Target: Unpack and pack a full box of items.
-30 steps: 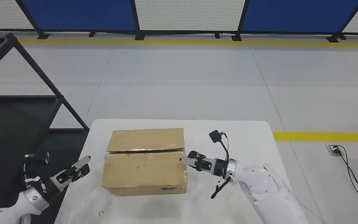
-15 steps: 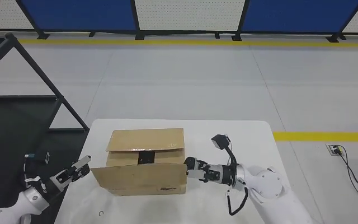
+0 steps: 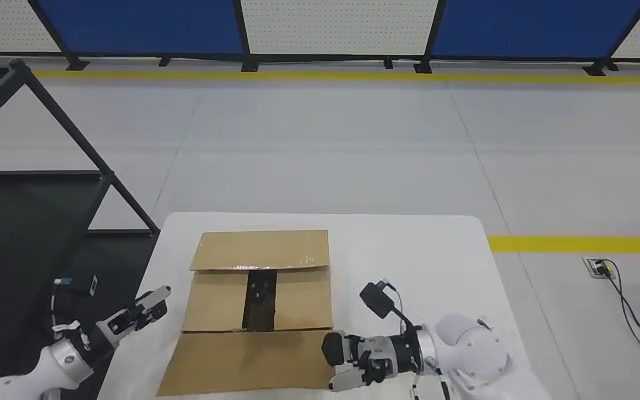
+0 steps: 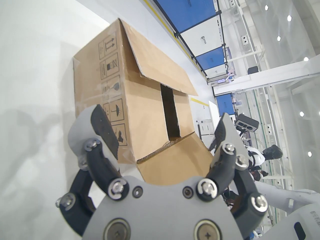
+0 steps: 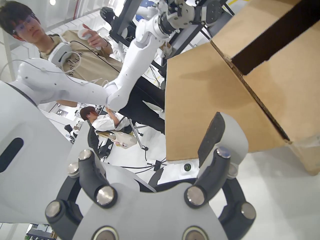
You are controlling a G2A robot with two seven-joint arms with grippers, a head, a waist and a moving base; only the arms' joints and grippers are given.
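Bright, even light falls from round ceiling lamps; the white counter shows only faint, soft shadows beside the box. Both wrist views bow strongly at their edges.

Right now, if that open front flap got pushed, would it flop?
The flap is probably stiff: its edge shows corrugated card, and it juts out without sagging. It would likely swing at the crease along the box rather than bend.
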